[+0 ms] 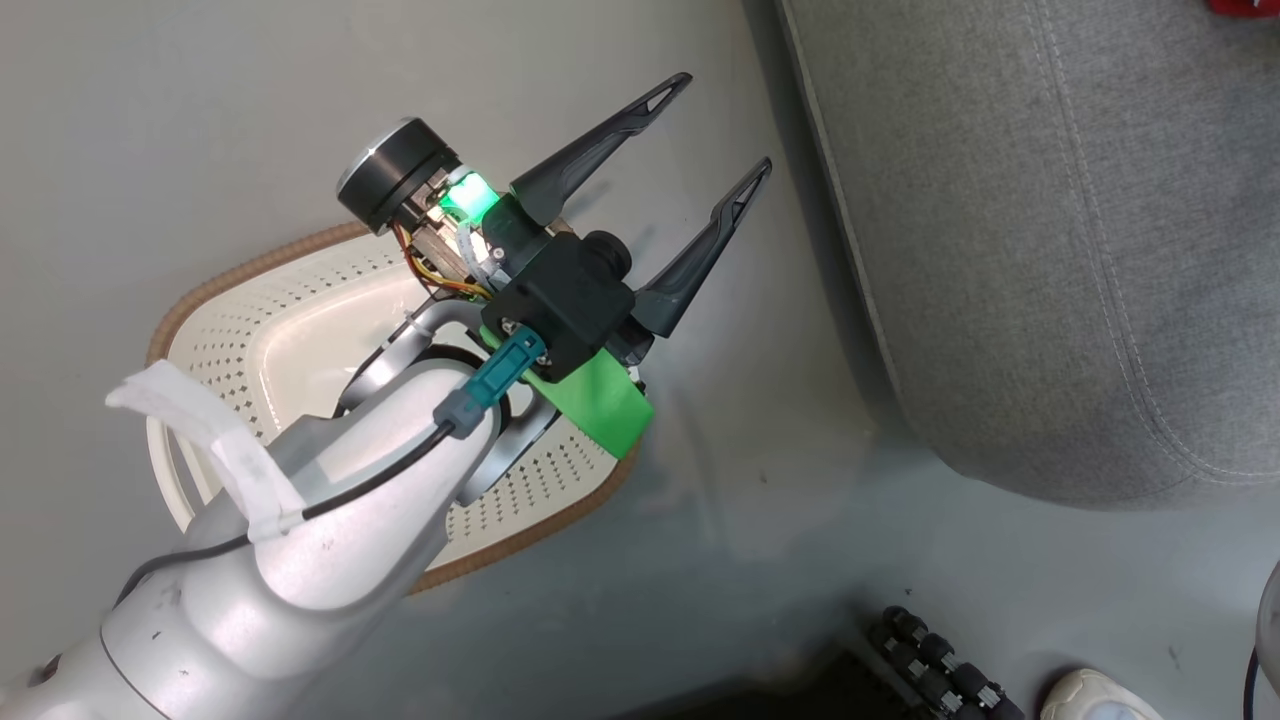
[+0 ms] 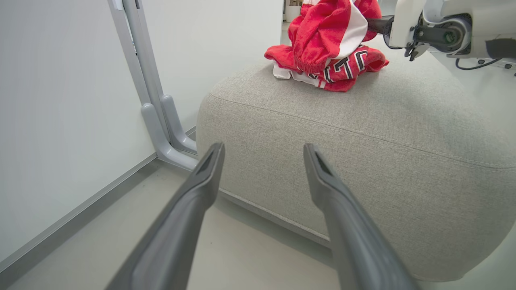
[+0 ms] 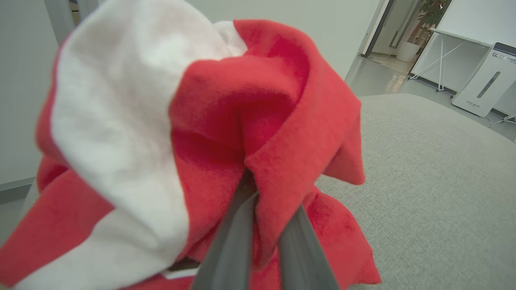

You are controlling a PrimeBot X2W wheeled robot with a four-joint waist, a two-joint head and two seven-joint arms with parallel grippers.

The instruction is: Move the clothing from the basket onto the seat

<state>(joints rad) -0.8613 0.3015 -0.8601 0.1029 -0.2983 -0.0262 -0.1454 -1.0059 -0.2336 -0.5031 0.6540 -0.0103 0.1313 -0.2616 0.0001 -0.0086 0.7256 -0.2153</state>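
My right gripper (image 3: pixel 262 197) is shut on a fold of a red jersey with a white stripe (image 3: pixel 225 121) and holds it bunched just above the grey seat (image 3: pixel 423 181). From the left wrist view this jersey (image 2: pixel 322 36) hangs from the right gripper (image 2: pixel 375 25) over another red jersey with dark lettering (image 2: pixel 342 70), which lies on the seat (image 2: pixel 363 133). My left gripper (image 1: pixel 727 120) is open with nothing in it, above the far side of the cream basket (image 1: pixel 230 300), fingers pointing at the seat (image 1: pixel 1050 250). The arm hides much of the basket; no clothing shows in the visible part.
A grey metal leg (image 2: pixel 157 121) stands against the white wall left of the seat. On the grey floor at the head view's bottom right are a black wheeled base (image 1: pixel 940 665) and a person's pale shoe (image 1: pixel 1095 700). A white appliance (image 3: pixel 483 84) stands beyond the seat.
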